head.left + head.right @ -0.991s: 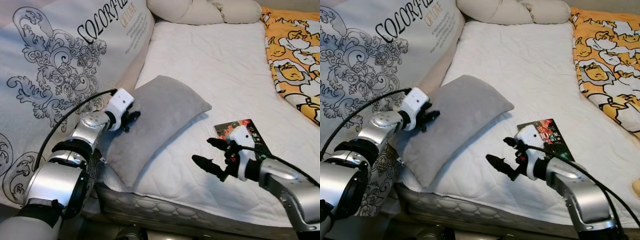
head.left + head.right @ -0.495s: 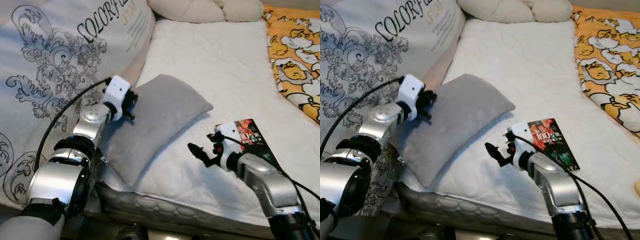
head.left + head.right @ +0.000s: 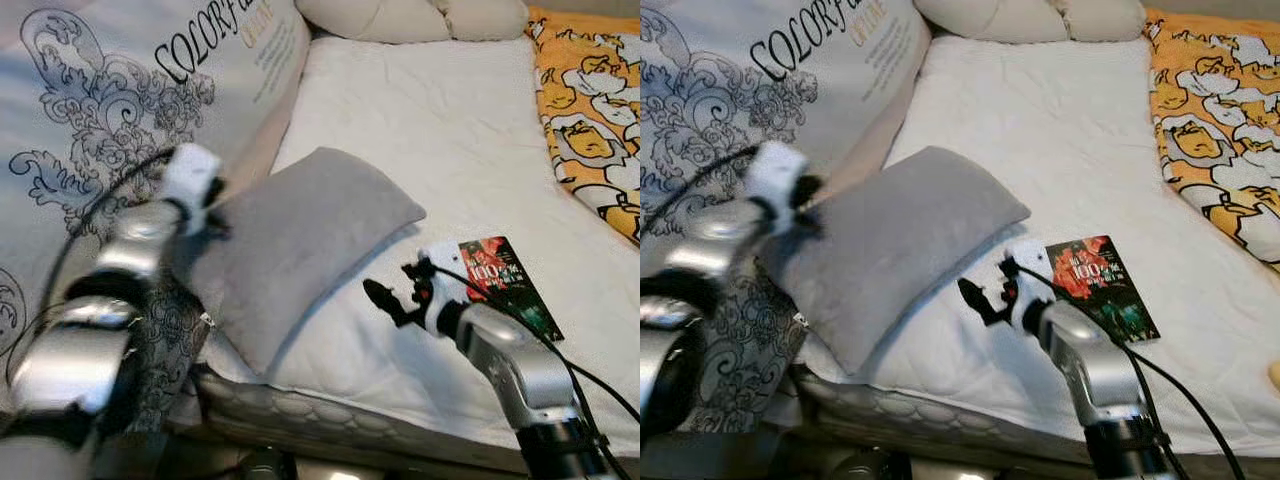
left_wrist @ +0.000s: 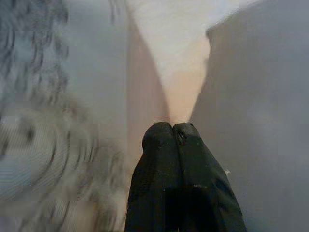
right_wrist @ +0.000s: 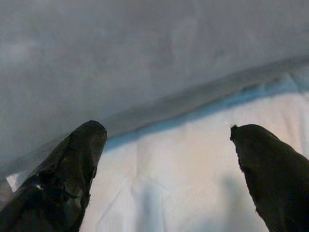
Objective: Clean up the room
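A grey pillow (image 3: pixel 300 240) lies slanted across the near left corner of the white bed (image 3: pixel 430 130), with one end hanging over the edge. My left gripper (image 3: pixel 213 210), blurred with motion, is at the pillow's left edge; in the left wrist view the gripper (image 4: pixel 171 129) is shut with nothing between its fingers, the pillow (image 4: pixel 260 111) beside it. My right gripper (image 3: pixel 392 288) is open just off the pillow's right edge, low over the sheet. In the right wrist view its fingers (image 5: pixel 84 145) stand wide apart, facing the pillow's seam (image 5: pixel 159 63).
A dark book with a red cover (image 3: pixel 505 285) lies on the sheet just right of my right wrist. A big patterned cushion (image 3: pixel 120 100) leans along the bed's left side. An orange printed blanket (image 3: pixel 590 100) covers the right side. Cream pillows (image 3: pixel 400 15) lie at the head.
My left gripper has slid left, off the top of the pillow to its left edge. My right gripper has moved left toward the pillow's right edge, away from the book.
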Robot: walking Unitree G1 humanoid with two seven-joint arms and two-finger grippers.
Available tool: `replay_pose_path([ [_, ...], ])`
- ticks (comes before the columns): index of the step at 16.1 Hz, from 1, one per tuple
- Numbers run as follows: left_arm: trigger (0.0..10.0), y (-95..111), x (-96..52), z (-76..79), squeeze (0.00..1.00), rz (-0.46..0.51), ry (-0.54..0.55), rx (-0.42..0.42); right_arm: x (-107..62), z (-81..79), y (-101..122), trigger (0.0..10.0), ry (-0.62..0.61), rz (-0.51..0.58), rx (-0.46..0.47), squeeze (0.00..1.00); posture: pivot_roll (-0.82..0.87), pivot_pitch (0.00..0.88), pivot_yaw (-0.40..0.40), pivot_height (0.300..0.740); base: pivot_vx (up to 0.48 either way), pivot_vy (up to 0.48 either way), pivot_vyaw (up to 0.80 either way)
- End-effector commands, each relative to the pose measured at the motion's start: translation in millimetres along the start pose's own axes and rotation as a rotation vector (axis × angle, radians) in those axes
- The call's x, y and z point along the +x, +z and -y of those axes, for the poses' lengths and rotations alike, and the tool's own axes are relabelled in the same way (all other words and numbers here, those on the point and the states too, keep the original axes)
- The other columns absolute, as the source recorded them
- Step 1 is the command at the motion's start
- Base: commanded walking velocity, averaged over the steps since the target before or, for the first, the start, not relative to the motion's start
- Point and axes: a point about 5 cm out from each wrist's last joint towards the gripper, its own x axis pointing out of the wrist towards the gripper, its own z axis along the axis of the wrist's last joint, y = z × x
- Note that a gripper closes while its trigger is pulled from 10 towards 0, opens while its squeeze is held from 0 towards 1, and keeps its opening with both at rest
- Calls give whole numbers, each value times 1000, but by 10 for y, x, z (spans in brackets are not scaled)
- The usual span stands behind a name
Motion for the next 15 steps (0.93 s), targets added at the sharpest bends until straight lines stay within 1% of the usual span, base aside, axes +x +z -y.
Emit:
replay_pose_path([
  [1, 10000, -82, -86, 14, 0, -27, -84, -1, -65, 45, 48, 10000, -10, 23, -9, 0, 11, 28, 88, 740, 0, 0, 0],
  [2, 10000, -102, -110, 24, 0, -33, -105, 4, -83, 59, 46, 10000, -11, 21, -10, 0, 11, 28, 88, 740, 0, 0, 0],
  [3, 10000, -183, -236, 53, 0, -67, -173, 11, -127, 85, 39, 10000, -11, 13, -20, 0, 13, 24, 78, 740, 0, 0, 0],
  [4, 10000, -291, -371, 91, 345, -137, -235, 39, -163, 111, 37, 10000, -11, 3, -30, 0, 14, 23, 72, 740, 0, 0, 0],
  [5, 10000, -400, -495, 164, 1000, -225, -302, 49, -189, 134, 38, 10000, -7, -6, -40, 0, 16, 23, 65, 740, 0, 0, 0],
  [6, 10000, -443, -547, 213, 1000, -261, -340, 48, -196, 143, 38, 10000, -6, -9, -43, 0, 17, 22, 62, 740, 0, 0, 0],
  [7, 10000, -530, -645, 347, 1000, -332, -417, 42, -202, 151, 44, 10000, -3, -12, -50, 0, 21, 22, 55, 740, 0, 0, 0],
  [8, 10000, -647, -681, 534, 1000, -383, -476, 7, -185, 147, 60, 10000, 2, -12, -53, 0, 24, 20, 50, 740, 0, 0, 0],
  [9, 10000, -720, -651, 717, 263, -386, -505, -32, -162, 134, 70, 10000, 8, -12, -55, 0, 24, 20, 47, 740, 0, 0, 0],
  [10, 10000, -719, -643, 833, 180, -380, -523, -60, -153, 127, 71, 10000, 12, -14, -57, 0, 27, 21, 44, 740, 0, 0, 0],
  [11, 10000, -686, -631, 942, 0, -358, -557, -87, -151, 128, 68, 10000, 11, -14, -56, 0, 27, 21, 44, 740, 0, 0, 0],
  [13, 10000, -527, -542, 1246, 0, -244, -652, -165, -147, 170, 76, 10000, -23, -10, -53, 0, 25, 29, 43, 740, 0, 0, 0],
  [14, 10000, -449, -502, 1353, 0, -193, -682, -193, -148, 199, 93, 10000, -47, -1, -53, 0, 24, 31, 42, 740, 0, 0, 0],
  [15, 10000, -425, -492, 1379, 0, -179, -686, -195, -149, 209, 100, 10000, -54, 2, -51, 0, 21, 33, 43, 740, 0, 0, 0],
])
